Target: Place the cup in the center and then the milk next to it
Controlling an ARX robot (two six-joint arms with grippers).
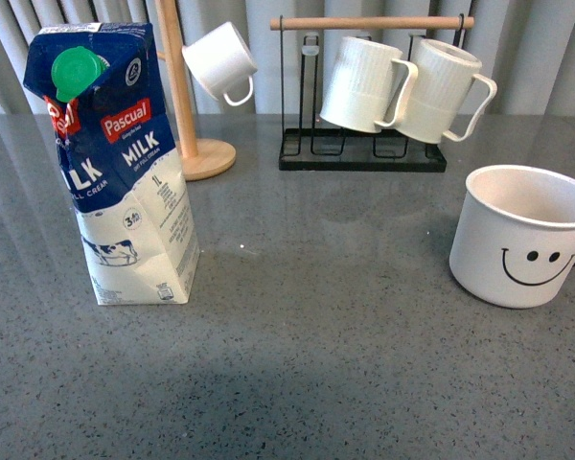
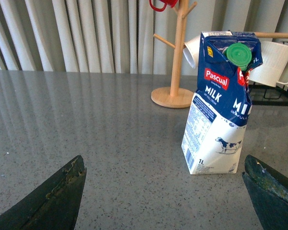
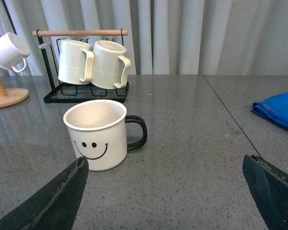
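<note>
A black rack (image 1: 362, 153) with a wooden top bar stands at the back of the grey table (image 1: 316, 364), and two ribbed mugs (image 1: 364, 84) hang from it side by side, tilted, with their handles to the right. The cup (image 1: 522, 235), white with a black smiley face and a black handle, stands upright on the table nearer the robot than the rack and off to the rack's right, well apart from it. The milk carton (image 1: 115, 163), blue and white with a green cap, stands upright nearer the robot than the rack and well to its left. Its top panel looks dented. Just left of the rack stands a wooden mug tree (image 1: 182, 96) with a small plain mug (image 1: 220, 62) hung on a peg that points toward the rack.

The left gripper (image 2: 163, 191) is spread wide and grasps nothing; its dark fingers (image 2: 57, 201) hang above bare table, the carton ahead of them. The right gripper (image 3: 164, 191) is likewise spread and empty, with the cup ahead between its fingers (image 3: 57, 201) and untouched. A blue cloth (image 3: 278, 110) lies far to the rack's right.
</note>
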